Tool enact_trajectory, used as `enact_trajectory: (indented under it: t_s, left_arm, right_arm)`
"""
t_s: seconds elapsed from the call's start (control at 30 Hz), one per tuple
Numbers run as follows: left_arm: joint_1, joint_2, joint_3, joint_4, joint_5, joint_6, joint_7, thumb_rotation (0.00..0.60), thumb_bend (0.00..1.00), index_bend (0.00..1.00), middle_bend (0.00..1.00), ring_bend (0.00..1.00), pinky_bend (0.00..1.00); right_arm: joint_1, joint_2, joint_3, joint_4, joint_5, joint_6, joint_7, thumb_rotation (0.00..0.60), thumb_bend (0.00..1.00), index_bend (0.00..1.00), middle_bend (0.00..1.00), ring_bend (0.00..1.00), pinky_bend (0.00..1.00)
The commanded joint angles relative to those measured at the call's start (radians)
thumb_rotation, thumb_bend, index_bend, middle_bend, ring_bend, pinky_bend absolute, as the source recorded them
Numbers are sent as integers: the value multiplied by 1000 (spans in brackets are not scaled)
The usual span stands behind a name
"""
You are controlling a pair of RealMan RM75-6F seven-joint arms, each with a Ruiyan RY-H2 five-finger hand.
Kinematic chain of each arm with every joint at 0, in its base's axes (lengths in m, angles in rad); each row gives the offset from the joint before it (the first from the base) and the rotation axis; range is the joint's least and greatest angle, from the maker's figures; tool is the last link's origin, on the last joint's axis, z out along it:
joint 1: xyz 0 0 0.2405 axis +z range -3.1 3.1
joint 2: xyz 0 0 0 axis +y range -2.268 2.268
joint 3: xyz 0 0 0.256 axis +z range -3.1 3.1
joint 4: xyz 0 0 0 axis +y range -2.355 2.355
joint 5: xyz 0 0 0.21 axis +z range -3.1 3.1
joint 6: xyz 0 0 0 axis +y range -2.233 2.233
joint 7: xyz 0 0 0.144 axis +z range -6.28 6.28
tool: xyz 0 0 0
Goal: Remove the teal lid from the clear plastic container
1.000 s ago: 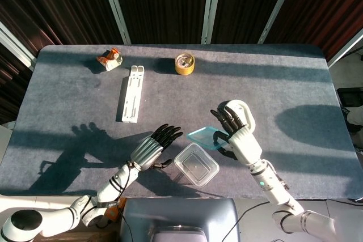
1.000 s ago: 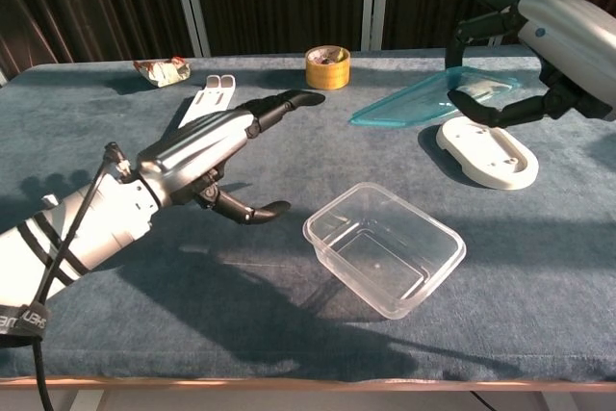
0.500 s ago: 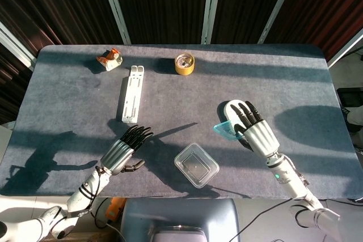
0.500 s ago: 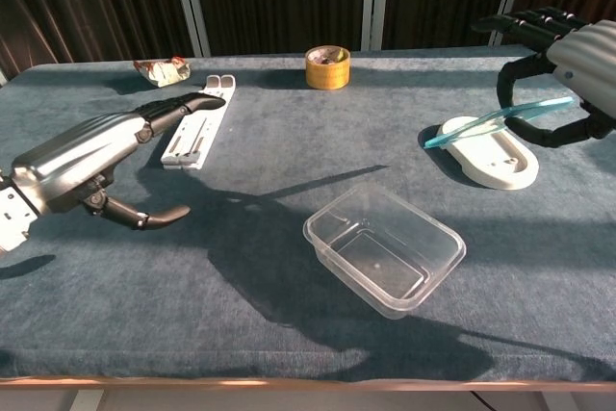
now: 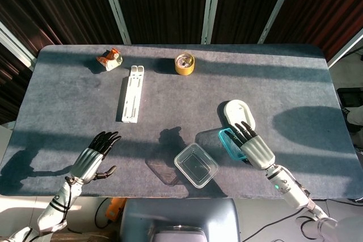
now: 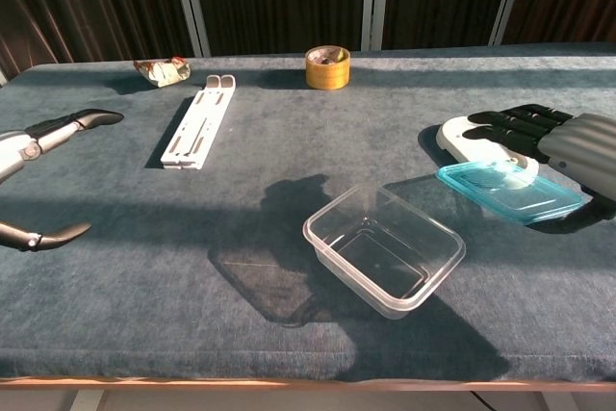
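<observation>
The clear plastic container [image 5: 196,165] [image 6: 385,247] stands uncovered near the table's front edge. To its right, the teal lid [image 5: 228,141] [image 6: 508,192] lies nearly flat just above the cloth. My right hand [image 5: 253,147] [image 6: 566,146] holds the lid, with fingers stretched over its top and the thumb under its right edge. The lid partly overlaps a white oval piece [image 5: 237,111] [image 6: 471,136] behind it. Far to the left near the front edge, my left hand [image 5: 94,158] [image 6: 50,134] is open and holds nothing.
A long white bracket [image 5: 132,93] [image 6: 200,120] lies at the left middle. A yellow tape roll [image 5: 184,63] [image 6: 327,66] and a crumpled wrapper [image 5: 109,59] [image 6: 162,69] sit near the back edge. Grey cloth [image 5: 68,111] covers the table.
My right hand has come down and back toward the front with the lid, levelling it just right of the container. My left hand has drawn away to the left front corner.
</observation>
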Motion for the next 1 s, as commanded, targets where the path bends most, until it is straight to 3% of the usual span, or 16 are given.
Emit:
enact_trajectory:
  t_s: [0.03,0.17,0.3,0.4,0.47,0.6,0.7,1.0]
  left_arm:
    - [18,16,7,-5,9,15,-7,600,270,0,0,0,0]
    - [50,71,31,-43,5,9,8,600,270,0,0,0,0]
    - [87,173,60,-143,-35,-16,40,600,273,0,0,0,0]
    - [132,243,64,-213,-90,-7,131,600,285,0,0,0,0]
    - [177,266,54,-251,-138,29,216,600,301,0,0,0,0]
    - [254,274,25,-294,-170,136,331,600,310,0,0,0,0]
    - [286,272,14,-295,-140,200,351,600,310,0,0,0,0]
    - [310,301,24,-294,-53,198,275,600,309,0,0,0,0]
  right_arm:
    - [-29,114,-41,-144,16,-55,-18,600,272,0,0,0,0]
    - [-40,257,-81,-341,57,-159,-100,600,157,0,0,0,0]
    - [-68,402,-98,-559,141,-229,-232,600,132,0,0,0,0]
    - [-144,484,-91,-698,211,-147,-348,600,128,0,0,0,0]
    - [-219,514,-80,-762,229,-19,-398,600,127,0,0,0,0]
    - [-358,523,-59,-777,197,235,-357,600,128,0,0,0,0]
    - [-404,530,-49,-762,181,310,-330,600,128,0,0,0,0]
    - [-426,558,-13,-750,211,275,-243,600,127,0,0,0,0]
